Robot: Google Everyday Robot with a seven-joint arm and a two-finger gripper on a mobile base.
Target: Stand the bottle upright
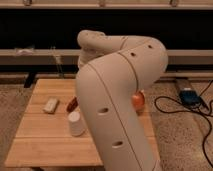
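Note:
The bottle (50, 105) is small and whitish-cream and lies on its side on the left part of the wooden table (45, 142). A dark red oblong thing (72, 103) lies just right of it. A plain white tapered cup (76, 123) stands in front of both. My large cream arm (117, 95) fills the middle of the camera view, bending at the upper right and reaching back left. My gripper is hidden behind the arm and does not show.
An orange bowl (138, 100) peeks out at the arm's right edge. A dark wall with a ledge (30, 52) runs behind the table. Black cables and a blue box (189, 96) lie on the floor at the right.

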